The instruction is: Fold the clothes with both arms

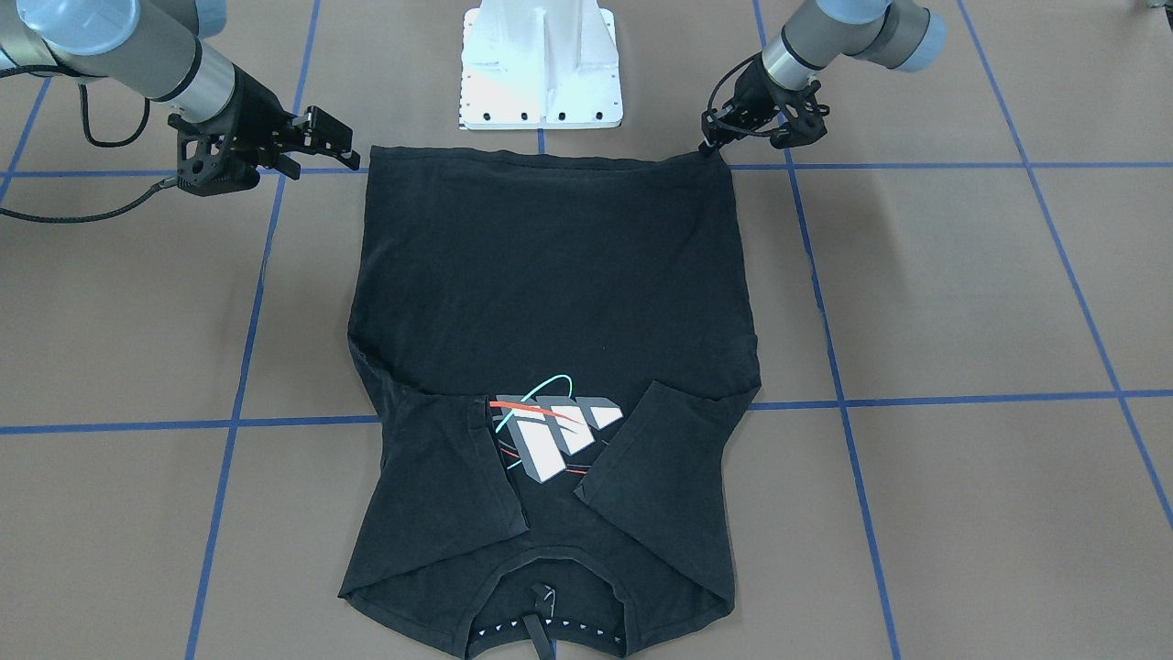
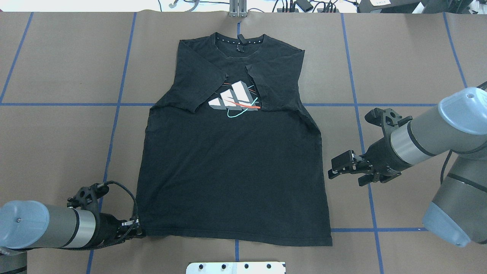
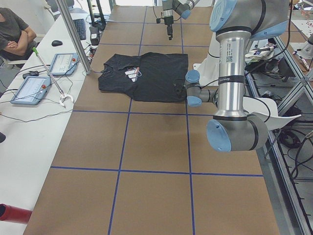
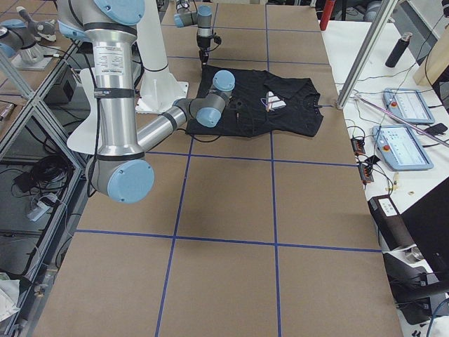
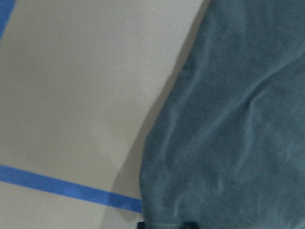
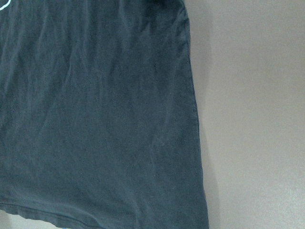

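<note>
Across the bench (image 2: pixel 57 144) lies the black T-shirt (image 2: pixel 232 171), sleeves folded inward, hem toward the robot. The left end effector (image 2: pixel 136 230) pinches one hem corner, probably readying a lift; the right end effector (image 2: pixel 335 169) hovers spread beside the opposite edge, gripping nothing.

Overhead and front cameras look down from opposite sides, both showing the T-shirt (image 2: pixel 228 171) whole.
</note>
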You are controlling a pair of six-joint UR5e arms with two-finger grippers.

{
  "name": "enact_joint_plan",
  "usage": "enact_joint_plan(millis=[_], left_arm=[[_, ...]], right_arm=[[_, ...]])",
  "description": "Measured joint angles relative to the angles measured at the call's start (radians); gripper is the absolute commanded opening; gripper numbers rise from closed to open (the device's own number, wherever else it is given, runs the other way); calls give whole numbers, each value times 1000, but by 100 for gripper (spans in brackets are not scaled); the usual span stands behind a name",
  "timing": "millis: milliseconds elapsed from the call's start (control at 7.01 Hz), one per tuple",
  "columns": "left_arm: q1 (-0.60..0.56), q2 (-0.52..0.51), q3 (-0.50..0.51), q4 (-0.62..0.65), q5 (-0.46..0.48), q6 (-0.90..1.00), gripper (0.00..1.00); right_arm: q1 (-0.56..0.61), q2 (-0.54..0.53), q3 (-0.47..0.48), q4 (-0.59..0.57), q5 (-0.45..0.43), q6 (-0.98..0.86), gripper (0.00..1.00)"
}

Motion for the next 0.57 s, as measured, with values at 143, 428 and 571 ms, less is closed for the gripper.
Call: enact_joint_plan(millis=[143, 428, 571], left_arm=[[-1, 1, -11, 4, -2, 0, 0], [-3, 2, -24, 15, -4, 1, 0], [-5, 2, -26, 18, -4, 1, 0]], right_arm=[[-2, 0, -1, 0, -3, 0, 100], [-37, 3, -6, -2, -41, 18, 100], [-75, 7, -6, -2, -88, 52, 100]])
